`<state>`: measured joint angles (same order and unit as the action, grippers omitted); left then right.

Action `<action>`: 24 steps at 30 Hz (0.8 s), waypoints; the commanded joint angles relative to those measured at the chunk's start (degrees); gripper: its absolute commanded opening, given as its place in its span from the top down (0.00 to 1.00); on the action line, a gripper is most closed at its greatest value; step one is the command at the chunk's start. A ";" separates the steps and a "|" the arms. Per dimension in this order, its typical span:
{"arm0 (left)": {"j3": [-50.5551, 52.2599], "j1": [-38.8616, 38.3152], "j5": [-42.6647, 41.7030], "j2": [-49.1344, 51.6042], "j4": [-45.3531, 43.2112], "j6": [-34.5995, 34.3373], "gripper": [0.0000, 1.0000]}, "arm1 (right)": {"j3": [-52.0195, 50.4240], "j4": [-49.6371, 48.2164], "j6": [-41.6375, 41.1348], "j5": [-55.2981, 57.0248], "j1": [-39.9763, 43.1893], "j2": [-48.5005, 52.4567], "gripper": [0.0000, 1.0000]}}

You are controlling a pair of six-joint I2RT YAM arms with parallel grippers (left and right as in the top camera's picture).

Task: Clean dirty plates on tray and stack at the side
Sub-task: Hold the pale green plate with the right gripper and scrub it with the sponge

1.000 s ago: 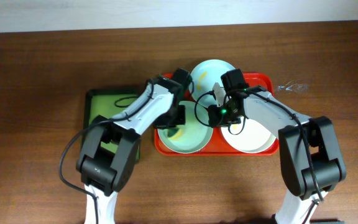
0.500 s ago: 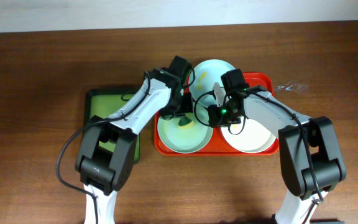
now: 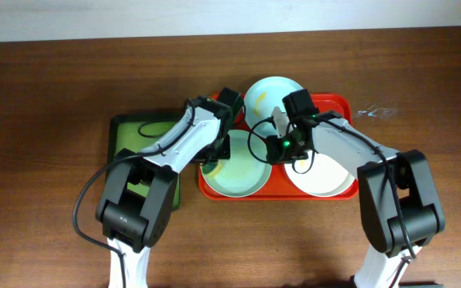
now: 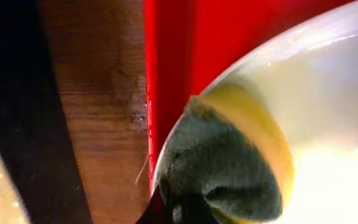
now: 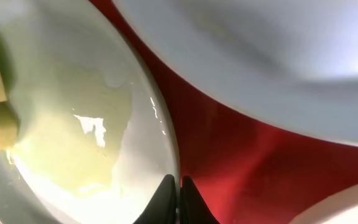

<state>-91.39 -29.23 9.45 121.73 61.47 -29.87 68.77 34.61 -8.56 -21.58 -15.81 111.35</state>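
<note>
Left gripper (image 3: 217, 154): closed on a sponge (image 4: 229, 163), yellow body with a dark green scouring face. Only the dark finger bases show at the bottom edge of the left wrist view. The sponge is pressed on the inner left rim of the lower-left mint plate (image 3: 238, 170).

Right gripper (image 5: 174, 194): tips drawn together at the bottom centre of its view, pinching that plate's right rim. I judge this to be a steadying hold.

Lower-left mint plate: sits in the left half of the tray (image 3: 340, 103), near the frame centre in the overhead view. The right wrist view shows a wet, yellowish film across its floor. Cleaning here is judged in progress, not complete.

Upper mint plate (image 3: 272, 98): lies at the tray's upper edge, partly overhanging it, just above both grippers. A faint yellowish mark seems to show near its left side; it is too small to confirm.

White plate (image 3: 325, 173): lies in the tray's lower right, partly under the right arm. It looks soiled, with a yellowish smear near the right gripper.

Green tray (image 3: 133, 132): lies left of the red one on the table (image 3: 46, 160), partly under the left arm.

Progress: all three plates lie on the tray and nothing is stacked beside it. One plate is under the sponge. Two are judged to need attention, and all stacking is outstanding.
</note>
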 commanded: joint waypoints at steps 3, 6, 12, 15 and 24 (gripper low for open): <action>-2.34 0.72 -27.02 0.83 -7.69 -0.02 1.00 | -0.74 0.42 0.63 1.27 0.02 0.57 0.95; 0.24 -0.22 -28.65 0.83 -9.79 0.02 1.00 | -0.74 0.44 0.63 1.27 0.02 0.57 0.95; 4.42 0.44 -14.05 0.83 -4.68 -0.31 1.00 | -0.74 0.46 0.63 1.29 0.02 0.57 0.95; 4.39 2.03 -3.58 0.79 -1.09 -1.29 1.00 | -0.74 0.55 0.63 1.27 0.02 0.57 0.96; -1.29 3.63 -1.97 -6.29 2.14 -3.45 1.00 | 1.22 3.06 0.70 0.68 0.02 -1.81 0.96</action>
<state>-89.97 -27.49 4.60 121.03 63.44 -32.82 68.82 35.77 -8.62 -22.13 -15.86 111.35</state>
